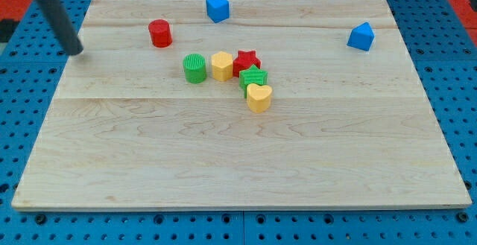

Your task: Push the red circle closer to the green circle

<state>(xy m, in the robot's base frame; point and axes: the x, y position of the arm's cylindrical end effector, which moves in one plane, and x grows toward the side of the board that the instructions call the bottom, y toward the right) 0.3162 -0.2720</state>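
Note:
The red circle (159, 33) stands on the wooden board near the view's top left. The green circle (194, 68) stands below and to the right of it, a short gap apart. My tip (75, 51) is at the board's left edge, well to the left of the red circle and slightly lower, touching no block. The rod slants up to the view's top left corner.
A yellow block (221, 65), a red star (247, 61), a green star (254, 78) and a yellow heart (258, 97) cluster right of the green circle. A blue cube (218, 8) sits at the top edge, another blue block (361, 36) at the top right.

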